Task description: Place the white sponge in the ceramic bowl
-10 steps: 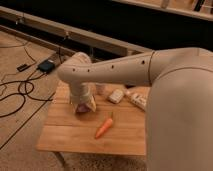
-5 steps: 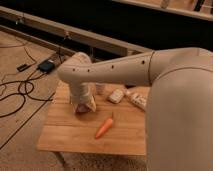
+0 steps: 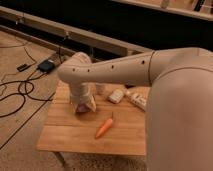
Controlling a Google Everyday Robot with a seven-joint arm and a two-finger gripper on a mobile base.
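Wooden desk (image 3: 62, 134) stands on a pale floor, its left and front edges in full view; its right portion is hidden behind the bulk of the robot's arm (image 3: 165, 90).

Gripper (image 3: 84, 102) hangs wrist-down at the rear left of the desk, well above the desk, partly screening the ceramic bowl (image 3: 86, 109); only a dark maroon sliver of the bowl shows between its fingers; the fingers are apart, but whether they are clamped on anything cannot be told from this view.

White sponge (image 3: 116, 95) lies on the desk to the right of the bowl, clear of it and outside it, near the rear edge; a longer pale lumpy object (image 3: 137, 100) lies just beyond the sponge, further right, close against the arm's outline; a pale cup (image 3: 101, 89) stands between bowl and sponge, partly screened by the forearm.

Carrot (image 3: 104, 127) lies on a slant toward the middle front, apart from bowl and sponge alike.

Open room: bare wood runs along the whole front strip and the front left corner; a narrow bare margin lies between bowl and left edge; the lane from sponge to bowl is bare at desk level save the cup at its rear side.

Off the desk, dark cables (image 3: 17, 92) and a black box (image 3: 46, 65) lie on the floor to the left, well apart from the desk's edge.
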